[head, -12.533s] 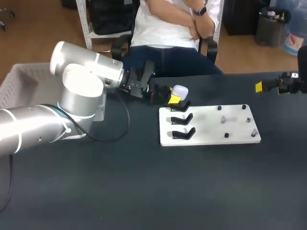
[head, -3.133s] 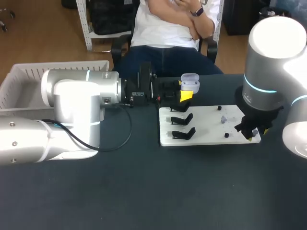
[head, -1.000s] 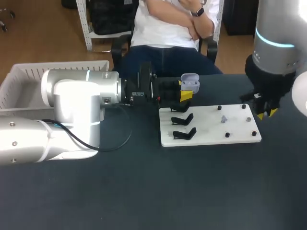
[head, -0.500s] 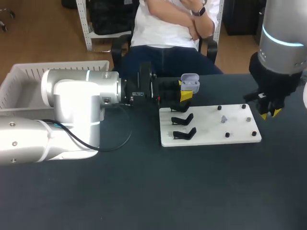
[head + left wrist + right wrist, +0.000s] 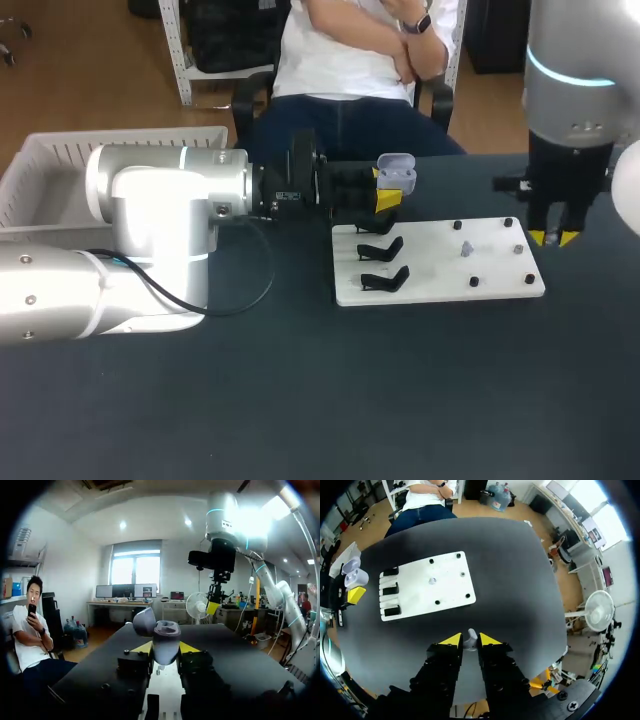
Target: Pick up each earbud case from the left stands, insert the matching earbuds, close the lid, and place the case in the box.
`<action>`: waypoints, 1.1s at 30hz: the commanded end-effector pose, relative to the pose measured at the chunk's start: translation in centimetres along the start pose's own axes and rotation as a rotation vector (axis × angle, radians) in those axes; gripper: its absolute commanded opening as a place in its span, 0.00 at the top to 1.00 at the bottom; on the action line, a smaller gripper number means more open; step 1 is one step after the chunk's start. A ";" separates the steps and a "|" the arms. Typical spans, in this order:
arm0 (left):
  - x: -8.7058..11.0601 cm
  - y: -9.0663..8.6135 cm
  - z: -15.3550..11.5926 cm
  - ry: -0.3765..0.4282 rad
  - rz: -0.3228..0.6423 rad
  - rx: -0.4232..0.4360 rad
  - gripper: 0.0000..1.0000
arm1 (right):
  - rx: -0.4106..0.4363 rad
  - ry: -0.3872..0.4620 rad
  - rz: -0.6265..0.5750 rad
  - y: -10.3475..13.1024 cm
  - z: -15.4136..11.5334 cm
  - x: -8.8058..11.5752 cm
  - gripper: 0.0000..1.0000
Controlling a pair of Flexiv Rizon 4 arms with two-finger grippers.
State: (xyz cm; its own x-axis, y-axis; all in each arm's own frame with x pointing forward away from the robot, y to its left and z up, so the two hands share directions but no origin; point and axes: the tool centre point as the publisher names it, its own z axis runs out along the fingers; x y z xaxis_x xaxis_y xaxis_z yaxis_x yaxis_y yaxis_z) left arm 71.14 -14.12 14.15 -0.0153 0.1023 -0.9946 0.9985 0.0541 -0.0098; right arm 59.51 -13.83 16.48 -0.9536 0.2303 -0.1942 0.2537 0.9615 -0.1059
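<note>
My left gripper (image 5: 385,198) is shut on a pale lilac earbud case (image 5: 396,173) with its lid up, held over the far end of the row of stands. In the left wrist view the case (image 5: 165,641) sits upright between the yellow tips, and my right gripper (image 5: 213,607) hangs high beyond it. My right gripper (image 5: 553,237) hovers above the right end of the white board (image 5: 440,268), pointing down. In the right wrist view it (image 5: 466,640) is shut on a small pale earbud (image 5: 469,639). Another earbud (image 5: 466,249) stands on the board among black pegs.
Three bare black stands (image 5: 381,263) sit on the board's left part. A white slatted box (image 5: 60,165) stands at the table's far left, behind my left arm. The dark tabletop (image 5: 320,390) stretches in front of the board.
My right gripper has shifted slightly left and turned above the board's right end, now holding the earbud. The left arm and the case have risen.
</note>
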 end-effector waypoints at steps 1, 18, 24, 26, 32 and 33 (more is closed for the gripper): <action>0.1 -0.1 0.0 -0.004 0.002 -0.004 1.00 | 0.055 -0.012 0.308 1.4 -0.9 0.0 1.00; 0.1 -0.1 0.0 -0.004 0.002 -0.004 1.00 | -0.032 -0.055 0.311 2.2 -2.0 -0.5 1.00; 0.1 -0.1 0.0 -0.004 0.002 -0.004 1.00 | -0.090 -0.020 0.438 3.0 -2.2 -0.9 1.00; 0.1 -0.1 0.0 -0.004 0.002 -0.004 1.00 | -0.120 -0.014 0.484 3.6 -2.8 -1.0 1.00; 0.1 -0.1 0.0 -0.004 0.002 -0.004 1.00 | -0.172 0.029 0.453 6.5 -4.3 -1.5 1.00; 0.1 -0.1 0.0 -0.004 0.002 -0.004 1.00 | -0.175 0.038 0.432 7.1 -4.5 -1.5 1.00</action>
State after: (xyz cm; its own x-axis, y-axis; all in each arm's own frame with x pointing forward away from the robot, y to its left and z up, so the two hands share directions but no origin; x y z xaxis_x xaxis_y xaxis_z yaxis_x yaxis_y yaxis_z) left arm 71.14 -14.12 14.15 -0.0153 0.1023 -0.9946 0.9985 0.0541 -0.0098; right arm 61.35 -7.47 20.05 -0.7588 0.6302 -0.1641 0.6092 0.7760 0.1631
